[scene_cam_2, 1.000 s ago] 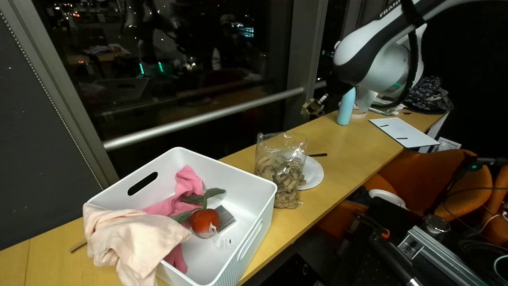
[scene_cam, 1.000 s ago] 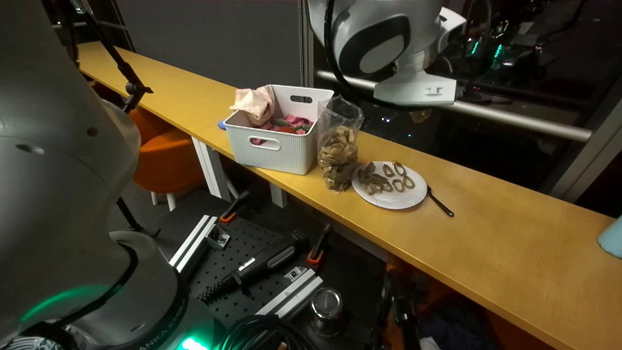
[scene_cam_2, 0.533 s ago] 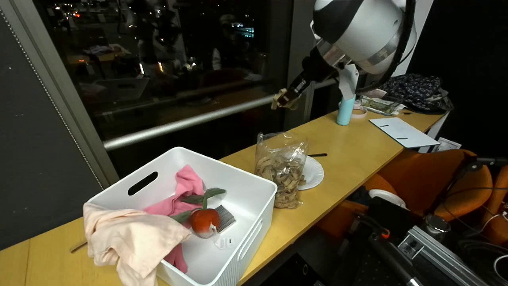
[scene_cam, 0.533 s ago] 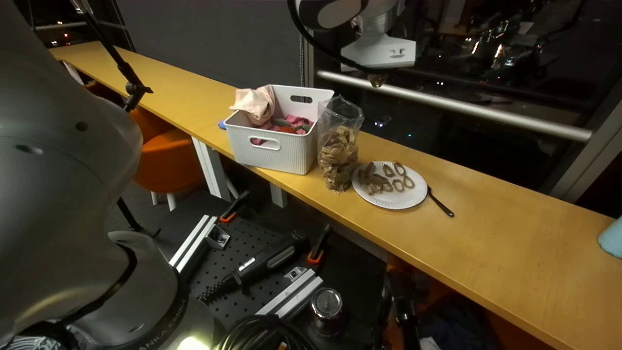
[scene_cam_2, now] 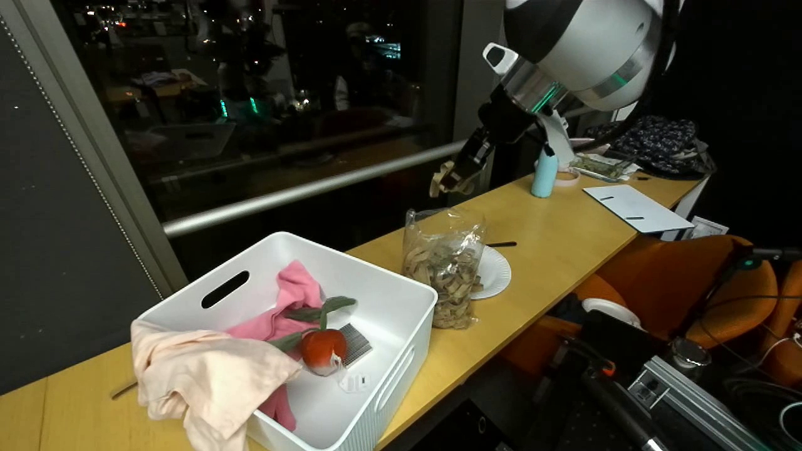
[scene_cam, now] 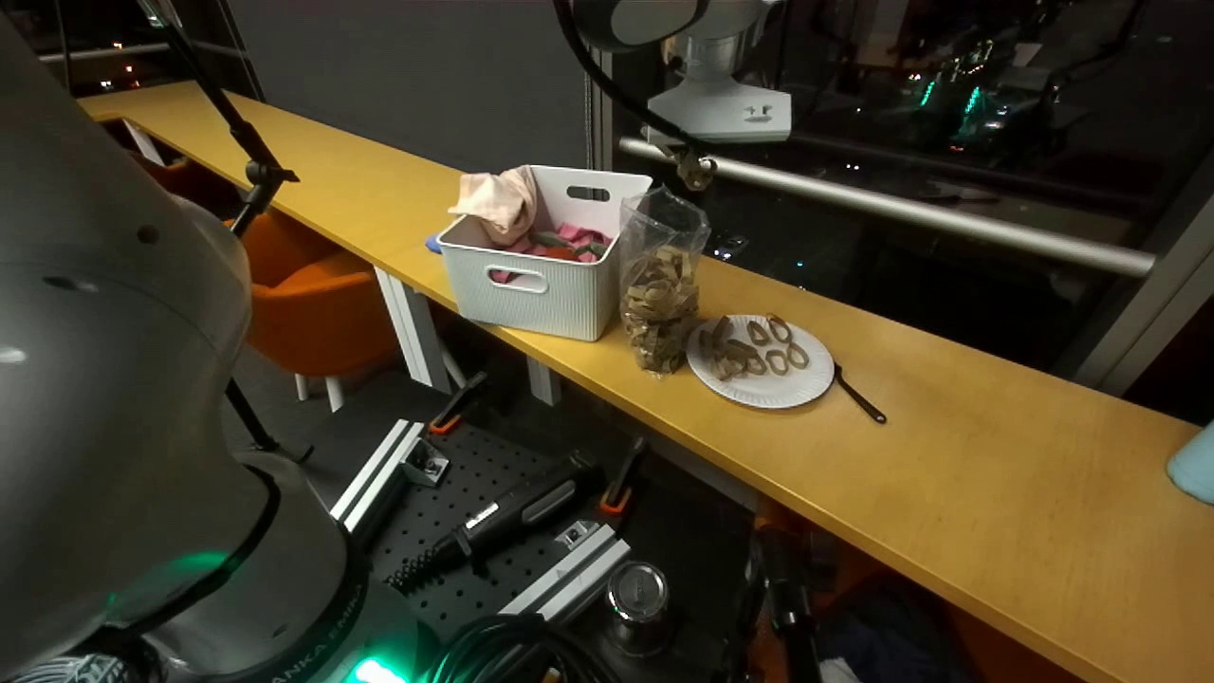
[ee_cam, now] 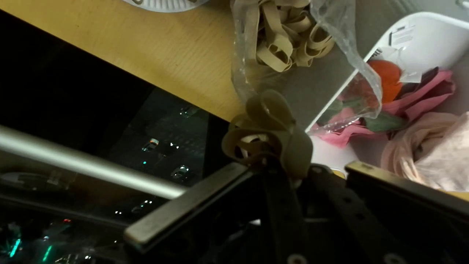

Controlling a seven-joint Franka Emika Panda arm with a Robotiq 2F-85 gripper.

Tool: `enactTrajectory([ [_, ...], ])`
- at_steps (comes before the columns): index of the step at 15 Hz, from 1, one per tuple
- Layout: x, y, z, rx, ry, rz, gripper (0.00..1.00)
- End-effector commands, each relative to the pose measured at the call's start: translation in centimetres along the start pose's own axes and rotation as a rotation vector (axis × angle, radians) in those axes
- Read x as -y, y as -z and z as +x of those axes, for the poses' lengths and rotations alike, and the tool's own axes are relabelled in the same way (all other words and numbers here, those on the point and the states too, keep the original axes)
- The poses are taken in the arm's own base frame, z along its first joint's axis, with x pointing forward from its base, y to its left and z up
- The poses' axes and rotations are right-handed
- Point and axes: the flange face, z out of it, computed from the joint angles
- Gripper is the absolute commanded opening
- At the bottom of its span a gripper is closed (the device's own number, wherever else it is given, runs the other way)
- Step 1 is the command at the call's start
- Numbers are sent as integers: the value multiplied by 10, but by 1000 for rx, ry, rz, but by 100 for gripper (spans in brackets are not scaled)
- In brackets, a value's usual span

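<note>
The rounded white arm (scene_cam_2: pixel 601 56) is banded with silver, flanked by black cable (scene_cam: pixel 607 83); the black pincer (scene_cam_2: pixel 452 179) is set with screws (ee_cam: pixel 296 259).

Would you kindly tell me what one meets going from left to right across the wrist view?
The silver rail, the paper plate, the gripped tan loops, the red-orange fruit-shaped object, the peach cloth.

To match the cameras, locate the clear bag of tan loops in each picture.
In an exterior view: clear bag, slightly above and right of center.
In an exterior view: clear bag, slightly below and right of center.
Wrist view: clear bag, top edge, right of center, cut off.
Shared landmark: white bin, left of the bag in both exterior views, right in the wrist view.
</note>
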Motion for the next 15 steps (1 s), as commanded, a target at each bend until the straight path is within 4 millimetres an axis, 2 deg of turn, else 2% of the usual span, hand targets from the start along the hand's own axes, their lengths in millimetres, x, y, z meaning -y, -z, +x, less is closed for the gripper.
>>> enactTrajectory([
  [1,-1,-6,-1,36,39,61,2],
  [10,6,-39,15,87,108,106,2],
  [15,6,-61,11,138,104,130,2],
])
